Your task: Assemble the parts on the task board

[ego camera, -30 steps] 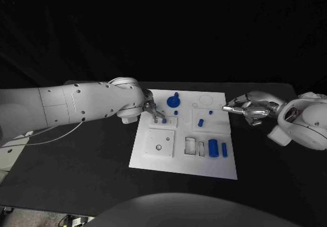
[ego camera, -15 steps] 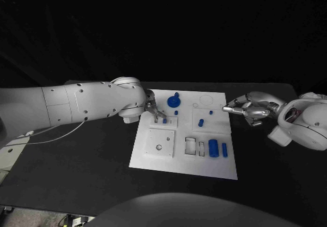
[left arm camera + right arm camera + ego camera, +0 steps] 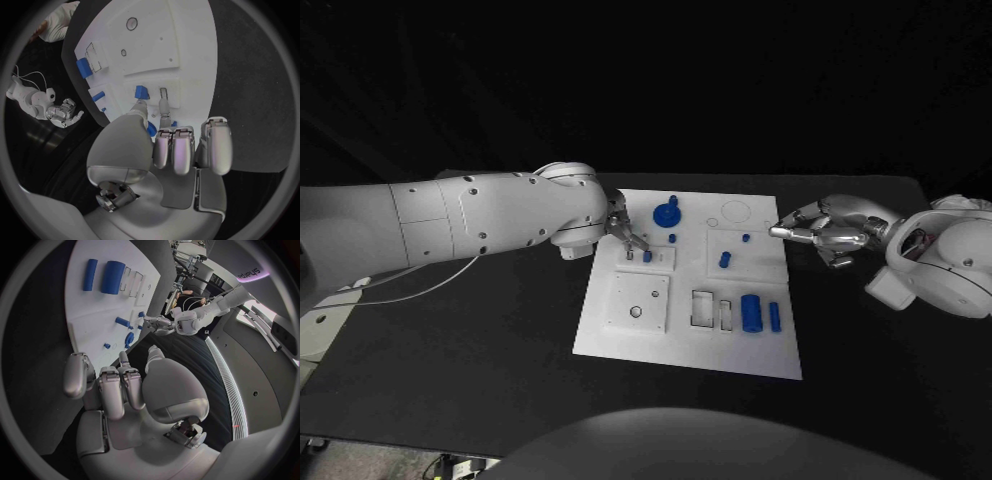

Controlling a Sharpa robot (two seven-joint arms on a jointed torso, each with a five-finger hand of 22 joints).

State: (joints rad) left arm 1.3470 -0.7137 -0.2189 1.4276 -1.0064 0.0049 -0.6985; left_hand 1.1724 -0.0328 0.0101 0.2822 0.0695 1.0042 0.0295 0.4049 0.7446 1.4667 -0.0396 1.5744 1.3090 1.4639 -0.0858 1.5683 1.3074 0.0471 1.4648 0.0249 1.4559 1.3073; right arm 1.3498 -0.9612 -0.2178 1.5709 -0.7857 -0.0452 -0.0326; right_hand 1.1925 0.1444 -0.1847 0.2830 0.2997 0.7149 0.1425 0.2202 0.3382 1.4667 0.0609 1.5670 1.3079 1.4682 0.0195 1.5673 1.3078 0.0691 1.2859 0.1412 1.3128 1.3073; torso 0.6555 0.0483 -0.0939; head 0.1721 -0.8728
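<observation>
Across the last second almost nothing has shifted; the left robot hand (image 3: 629, 240) remains over the small blue part (image 3: 142, 92) in its slot on the task board (image 3: 646, 335), so insertion is judged unfinished; whether it pinches or merely touches the part cannot be told. The right robot hand (image 3: 822, 232) hovers beside the board, fingers loosely curled, empty.

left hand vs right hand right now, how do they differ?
The left hand is over the task board, fingertips down at a small blue part in a slot. The right hand is beside the board's edge, over the black table, touching no part. The left hand's fingers point down; the right hand's curl sideways toward the board. Both are silver, on white arms.
</observation>
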